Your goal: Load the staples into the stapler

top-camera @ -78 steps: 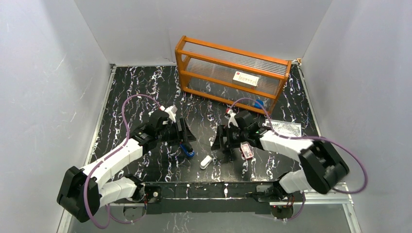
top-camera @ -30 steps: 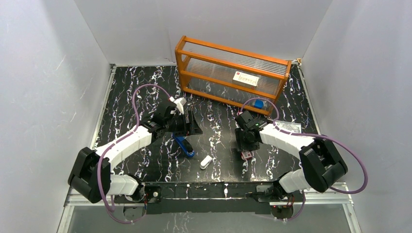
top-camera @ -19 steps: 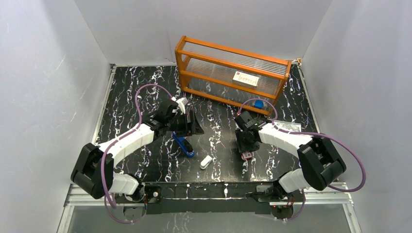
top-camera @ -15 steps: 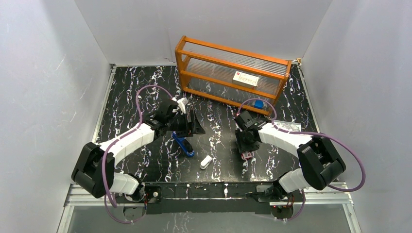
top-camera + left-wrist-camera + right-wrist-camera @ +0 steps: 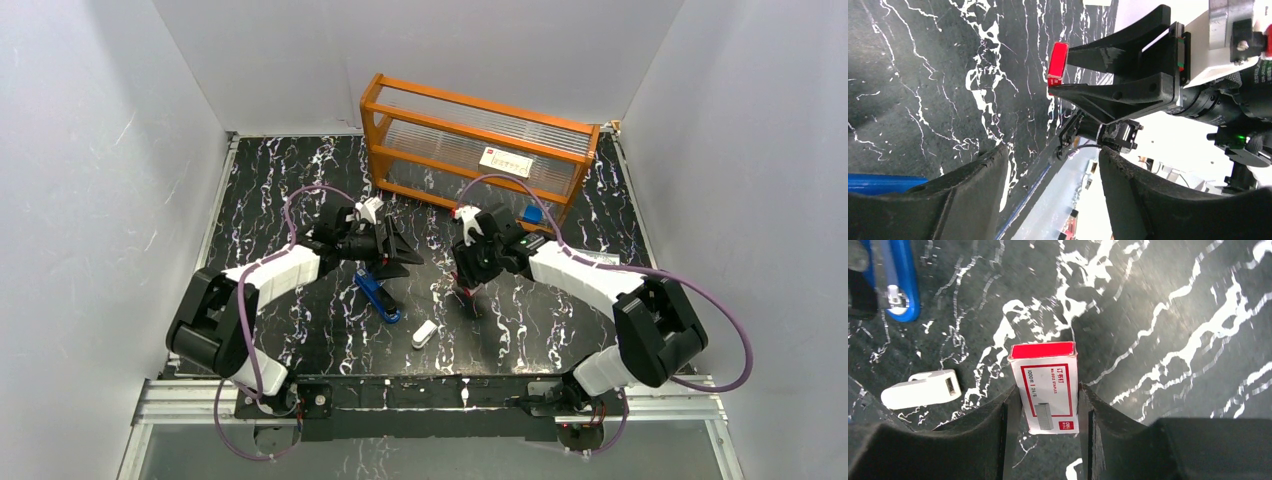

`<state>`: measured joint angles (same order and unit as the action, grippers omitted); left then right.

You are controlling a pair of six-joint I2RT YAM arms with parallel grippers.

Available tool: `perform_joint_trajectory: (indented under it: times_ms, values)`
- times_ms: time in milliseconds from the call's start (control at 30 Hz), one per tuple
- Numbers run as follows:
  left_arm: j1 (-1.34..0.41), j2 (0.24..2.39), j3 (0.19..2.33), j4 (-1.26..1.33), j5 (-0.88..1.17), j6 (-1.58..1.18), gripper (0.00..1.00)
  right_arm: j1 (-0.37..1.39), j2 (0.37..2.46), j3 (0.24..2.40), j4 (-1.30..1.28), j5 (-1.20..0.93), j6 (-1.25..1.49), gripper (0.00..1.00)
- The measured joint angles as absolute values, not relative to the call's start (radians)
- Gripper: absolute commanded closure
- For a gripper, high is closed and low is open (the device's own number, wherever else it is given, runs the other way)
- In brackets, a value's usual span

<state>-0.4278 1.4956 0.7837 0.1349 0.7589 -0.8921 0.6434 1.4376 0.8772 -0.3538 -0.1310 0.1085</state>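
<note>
While the left arm reaches forward and inward with its elbow bent, the left gripper [image 5: 397,250] is held well above the table [image 5: 300,180], fingers pointing toward the other arm. Its jaws stand wide apart. The left wrist view shows marbled surface, the opposite gripper with the red end of the staple box, and the room beyond the table edge between them. The stapler [image 5: 378,296] lies flat just on the near side of this gripper, close by its fingers. In the left wrist view only a blue sliver shows at the lower left edge; the rest is cut off.

The right arm folds inward across the table, wrist tipped down, and the right gripper [image 5: 468,283] points toward the near left. Its jaws are drawn narrow and clamp the staple box [image 5: 1045,387], one finger on each long side, with the red end projecting past the fingertips. From this gripper the stapler sits ahead and to the left, well apart. A white clip-like object [image 5: 920,388] lies just outside the left finger.

From above, the box is almost hidden under the right gripper. Whether it touches the table cannot be told. Its printed label is too small to read in full. An orange rack [image 5: 475,150] stands beyond both grippers.
</note>
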Motion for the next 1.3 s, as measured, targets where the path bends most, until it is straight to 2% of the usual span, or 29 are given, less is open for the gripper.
perform_joint_trajectory:
  times_ms: [100,200,433,600,767,900,1000,1100,1200,1300]
  values:
    - [-0.421,1.515,0.774,0.188,0.806,-0.921,0.53,0.643,1.455,0.881,-0.296,-0.205,0.041,0.49]
    - [-0.415,1.521,0.743,0.290,0.847,-0.964,0.60,0.646,1.475,0.881,-0.260,-0.274,-0.017,0.48]
    - [-0.415,1.611,0.693,0.508,0.901,-1.031,0.64,0.662,1.499,0.881,-0.238,-0.352,-0.104,0.48]
    - [-0.437,1.682,0.688,0.585,0.910,-1.057,0.77,0.678,1.531,0.893,-0.234,-0.372,-0.132,0.48]
    - [-0.456,1.715,0.688,0.649,0.913,-1.082,0.78,0.695,1.562,0.907,-0.231,-0.375,-0.140,0.48]
    - [-0.470,1.743,0.688,0.673,0.912,-1.087,0.71,0.704,1.564,0.911,-0.229,-0.376,-0.147,0.48]
    - [-0.477,1.763,0.688,0.673,0.904,-1.093,0.70,0.714,1.564,0.915,-0.226,-0.376,-0.154,0.48]
    - [-0.482,1.777,0.689,0.672,0.898,-1.094,0.73,0.719,1.564,0.915,-0.224,-0.376,-0.155,0.48]
    - [-0.485,1.784,0.690,0.672,0.896,-1.097,0.81,0.722,1.564,0.915,-0.224,-0.376,-0.154,0.49]
    - [-0.493,1.790,0.701,0.672,0.889,-1.096,0.82,0.722,1.571,0.915,-0.224,-0.377,-0.153,0.49]
